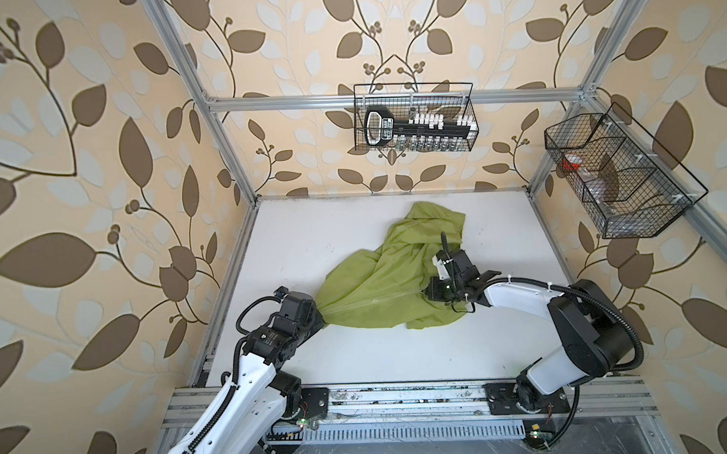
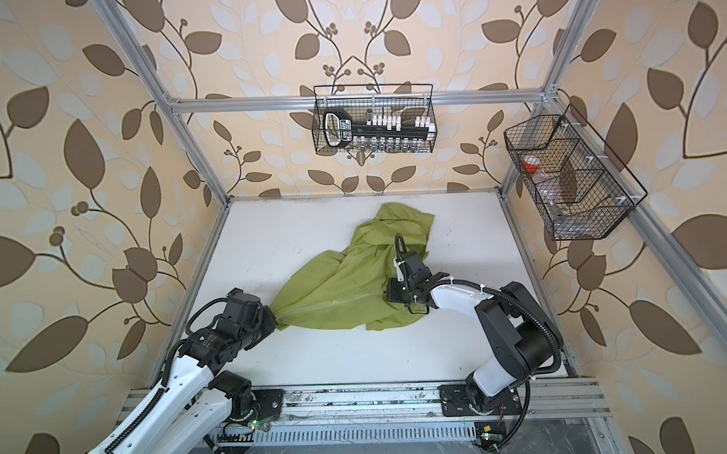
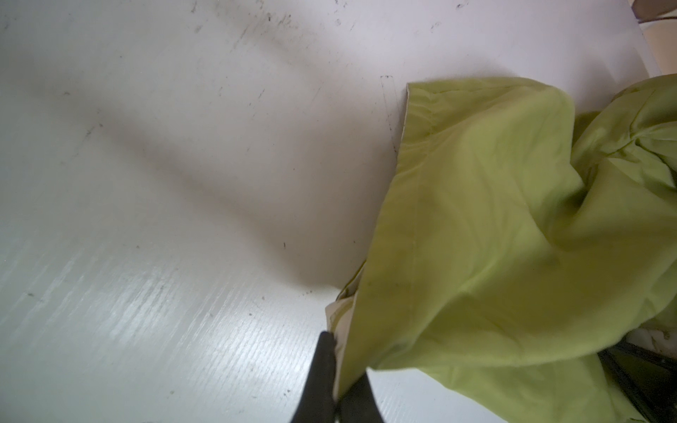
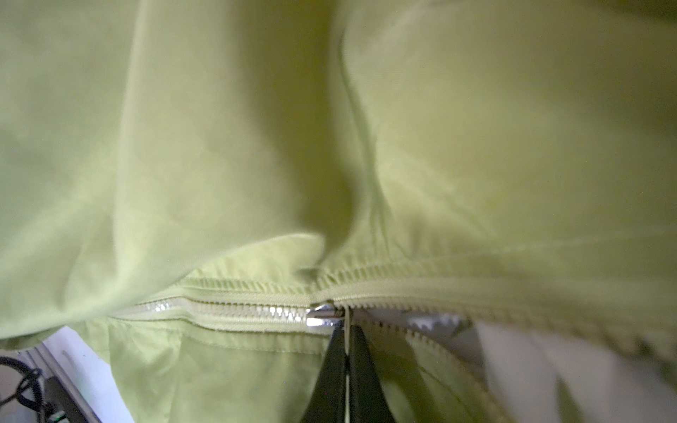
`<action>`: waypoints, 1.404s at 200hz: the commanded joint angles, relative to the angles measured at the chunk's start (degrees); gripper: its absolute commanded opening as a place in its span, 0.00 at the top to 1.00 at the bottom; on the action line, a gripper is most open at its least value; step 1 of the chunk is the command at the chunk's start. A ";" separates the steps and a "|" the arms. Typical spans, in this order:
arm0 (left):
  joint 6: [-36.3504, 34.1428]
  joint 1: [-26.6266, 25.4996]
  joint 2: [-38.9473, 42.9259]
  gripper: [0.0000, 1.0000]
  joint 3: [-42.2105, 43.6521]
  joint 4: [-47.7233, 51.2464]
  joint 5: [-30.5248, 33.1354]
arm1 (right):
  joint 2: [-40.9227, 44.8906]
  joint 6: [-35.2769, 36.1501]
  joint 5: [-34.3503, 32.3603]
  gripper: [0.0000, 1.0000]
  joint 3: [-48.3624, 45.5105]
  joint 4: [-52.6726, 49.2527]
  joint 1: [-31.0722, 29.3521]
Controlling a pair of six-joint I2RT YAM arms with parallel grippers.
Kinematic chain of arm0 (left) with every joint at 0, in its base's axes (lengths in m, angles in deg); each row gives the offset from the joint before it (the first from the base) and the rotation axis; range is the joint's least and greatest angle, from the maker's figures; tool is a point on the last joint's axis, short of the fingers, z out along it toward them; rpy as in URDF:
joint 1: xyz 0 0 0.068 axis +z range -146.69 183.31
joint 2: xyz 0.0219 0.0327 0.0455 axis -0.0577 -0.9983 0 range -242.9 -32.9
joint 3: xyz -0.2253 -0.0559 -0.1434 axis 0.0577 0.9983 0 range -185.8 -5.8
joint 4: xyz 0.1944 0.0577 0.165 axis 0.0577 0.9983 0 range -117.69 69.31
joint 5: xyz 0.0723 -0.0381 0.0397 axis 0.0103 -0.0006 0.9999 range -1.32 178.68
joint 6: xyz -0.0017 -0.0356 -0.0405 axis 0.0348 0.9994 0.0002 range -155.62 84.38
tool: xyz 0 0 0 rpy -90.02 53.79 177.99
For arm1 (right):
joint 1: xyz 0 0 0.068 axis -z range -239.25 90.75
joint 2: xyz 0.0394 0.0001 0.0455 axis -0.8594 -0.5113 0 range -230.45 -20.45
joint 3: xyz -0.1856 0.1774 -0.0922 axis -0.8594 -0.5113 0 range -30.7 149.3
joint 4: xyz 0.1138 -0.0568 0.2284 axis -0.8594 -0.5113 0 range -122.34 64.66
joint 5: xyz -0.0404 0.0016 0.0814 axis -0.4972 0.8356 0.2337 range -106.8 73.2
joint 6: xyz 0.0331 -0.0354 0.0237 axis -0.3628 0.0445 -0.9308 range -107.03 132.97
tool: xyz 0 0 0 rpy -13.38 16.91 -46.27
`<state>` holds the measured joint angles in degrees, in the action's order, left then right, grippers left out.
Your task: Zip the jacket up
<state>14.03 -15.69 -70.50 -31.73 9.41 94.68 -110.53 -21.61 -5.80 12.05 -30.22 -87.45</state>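
Both top views show a lime-green jacket (image 1: 380,285) (image 2: 339,287) lying crumpled near the middle of a white table (image 1: 312,238) (image 2: 270,239). Its far end is bunched up toward the back wall. Its near part fans out flat, narrowing to a point on the left.

At that point the left gripper (image 1: 321,314) (image 2: 275,318) is closed on the jacket. From there a taut, pale line of cloth runs across to the right gripper (image 1: 424,292) (image 2: 386,293), which sits low on the jacket, right of the middle.

In the left wrist view, the left gripper (image 3: 339,386) has its two dark fingers (image 3: 322,366) pressed together on a hem edge of the jacket (image 3: 494,238). A sliver of pale lining shows at the pinch. Bare, scuffed table (image 3: 165,183) fills the rest.

In the right wrist view, the right gripper (image 4: 346,351) is closed, its fingers (image 4: 361,373) nearly touching, pinching the zipper pull (image 4: 346,331) just beside the metal slider (image 4: 322,316). On one side of the slider the zipper (image 4: 238,311) is meshed shut. On the other side the two rows of teeth spread apart, with pale lining (image 4: 513,351) between them. Green cloth (image 4: 476,146) fills most of the rest of the picture, blurred.

Two black wire baskets hang on the frame, one at the back (image 1: 414,118) (image 2: 372,119) and one on the right (image 1: 618,177) (image 2: 572,179).
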 commanded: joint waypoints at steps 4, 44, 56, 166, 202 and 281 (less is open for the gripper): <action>-0.33 0.75 0.16 1.00 -1.47 1.35 0.37 | -0.35 0.95 -0.19 1.00 2.07 -2.32 0.29; -0.48 0.74 0.33 1.00 -3.19 2.18 0.50 | 1.89 3.41 -2.96 1.00 5.60 -7.53 0.55; -0.71 0.73 0.34 1.00 -3.98 2.43 0.43 | 2.90 4.25 -4.40 1.00 6.80 -9.23 0.52; -4.52 0.78 -3.09 1.00 -13.28 3.94 6.74 | 6.14 8.21 -14.18 1.00 14.94 -17.17 2.49; -6.29 0.75 -5.67 1.00 -16.11 4.55 9.74 | 6.23 8.66 -14.78 1.00 16.02 -18.23 4.18; -9.18 1.16 -9.19 1.00 -19.44 4.56 13.65 | 7.03 9.36 -15.00 1.00 16.63 -19.01 7.49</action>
<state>6.90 -15.69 -79.33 -48.24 11.84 102.64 -105.13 -13.33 -18.19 26.86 -47.45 -81.36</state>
